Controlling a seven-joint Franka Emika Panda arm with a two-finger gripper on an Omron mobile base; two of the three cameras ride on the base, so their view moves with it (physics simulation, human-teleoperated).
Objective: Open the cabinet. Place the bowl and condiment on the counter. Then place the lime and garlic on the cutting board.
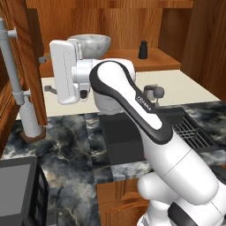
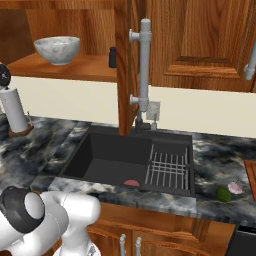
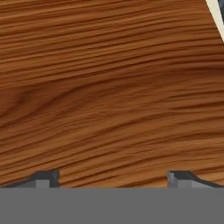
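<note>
Watching from the left base view: we see the cabinet (image 1: pixel 26 66) open, the bowl (image 1: pixel 90 44) on the far shelf, the condiment (image 1: pixel 143 50) to its right, well apart from it.
Arm: our wrist is raised in front of the bowl; reaching in from here we could catch the left door's handle (image 1: pixel 12 62) or knock the paper-towel roll (image 1: pixel 31 117) below.
Right base view: the lime (image 2: pixel 223 194) and garlic (image 2: pixel 235 187) lie touching or nearly so on the desk (image 2: pixel 220 150), near its front edge and right of the sink (image 2: pixel 115 160).
Risk there: a careless nudge could roll either off the edge; the cutting board (image 2: pixel 251 172) barely shows at the far right.
Hand view: the hand (image 3: pixel 113 178) is released, fingers wide, nothing held, close to wood grain.
Risk here: pushing forward could drive us into that panel; we cannot tell which surface it is.
</note>
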